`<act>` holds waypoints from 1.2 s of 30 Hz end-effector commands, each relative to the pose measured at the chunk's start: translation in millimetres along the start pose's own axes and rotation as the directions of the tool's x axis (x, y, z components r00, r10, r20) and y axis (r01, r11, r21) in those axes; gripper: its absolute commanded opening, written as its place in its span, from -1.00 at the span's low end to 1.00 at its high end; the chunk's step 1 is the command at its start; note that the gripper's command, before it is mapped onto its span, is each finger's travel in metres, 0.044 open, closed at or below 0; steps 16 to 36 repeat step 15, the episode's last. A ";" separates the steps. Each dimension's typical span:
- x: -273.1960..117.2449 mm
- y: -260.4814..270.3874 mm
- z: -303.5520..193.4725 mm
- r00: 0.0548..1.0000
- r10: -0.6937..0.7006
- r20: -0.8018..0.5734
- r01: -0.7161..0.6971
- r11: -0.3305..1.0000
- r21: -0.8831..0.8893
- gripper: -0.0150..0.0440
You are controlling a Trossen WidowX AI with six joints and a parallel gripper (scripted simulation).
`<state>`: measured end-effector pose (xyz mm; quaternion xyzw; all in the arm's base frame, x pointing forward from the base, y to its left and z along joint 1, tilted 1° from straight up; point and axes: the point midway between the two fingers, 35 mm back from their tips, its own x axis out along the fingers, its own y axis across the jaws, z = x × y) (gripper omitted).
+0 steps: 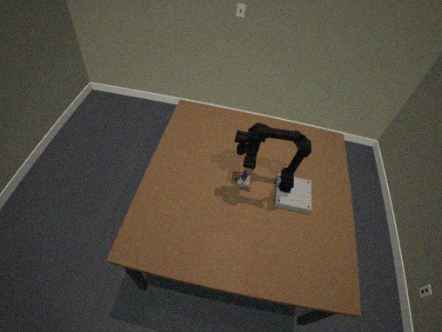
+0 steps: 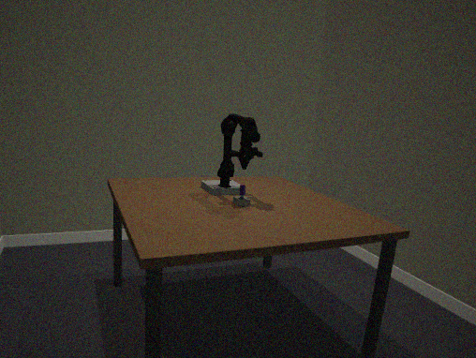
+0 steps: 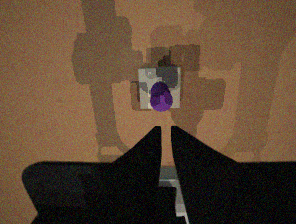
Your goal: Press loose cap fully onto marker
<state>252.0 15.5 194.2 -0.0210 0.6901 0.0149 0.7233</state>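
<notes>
Purple cap (image 3: 161, 97) is sitting on the upright marker in the grey holder block (image 3: 146, 82), seen only top-down by the wrist view; black gripper (image 3: 166, 131) is hovering above, nearly closed, empty, mid-tabletop.

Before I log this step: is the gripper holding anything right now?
Gripper: shut, fingers nearly together, holding nothing; it hangs above the purple cap on the marker.

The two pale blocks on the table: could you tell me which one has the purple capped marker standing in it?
The smaller holder block, below the jaws; the larger white plate carries the arm's base instead.
</notes>
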 end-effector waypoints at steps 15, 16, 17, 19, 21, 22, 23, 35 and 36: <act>-2.3 0.0 -0.8 1.000 0.000 -0.004 0.000 1.000 0.003 1.00; -2.3 0.0 -0.8 1.000 0.000 -0.004 0.000 1.000 0.003 1.00; -2.3 0.0 -0.8 1.000 0.000 -0.004 0.000 1.000 0.003 1.00; -2.3 0.0 -0.8 1.000 0.000 -0.004 0.000 1.000 0.003 1.00; -2.3 0.0 -0.8 1.000 0.000 -0.004 0.000 1.000 0.003 1.00; -2.3 0.0 -0.8 1.000 0.000 -0.004 0.000 1.000 0.003 1.00; -2.3 0.0 -0.8 1.000 0.000 -0.004 0.000 1.000 0.003 1.00; -2.3 0.0 -0.8 1.000 0.000 -0.004 0.000 1.000 0.003 1.00; -2.3 0.0 -0.8 1.000 0.000 -0.004 0.000 1.000 0.003 1.00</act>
